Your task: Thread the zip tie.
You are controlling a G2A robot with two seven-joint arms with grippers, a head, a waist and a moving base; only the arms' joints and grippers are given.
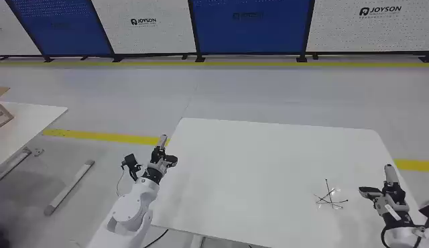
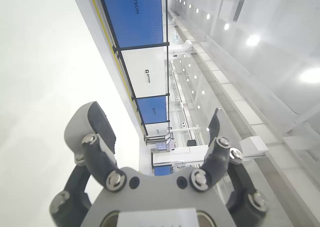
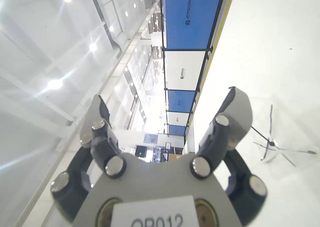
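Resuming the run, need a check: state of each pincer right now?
Left pincer: open, holding nothing.
Right pincer: open, holding nothing; zip ties lie on the table beside it.

The zip ties (image 1: 330, 197) lie crossed in a small heap, too thin to count or to pick out their heads. One dark strand's end is hidden behind a finger of the right gripper (image 3: 166, 94).

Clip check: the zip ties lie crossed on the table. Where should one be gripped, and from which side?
The zip ties lie flat and crossed, so probably take a free end sticking out past the crossing, from straight above, with the nearby open right pincer; the middle overlaps other ties.
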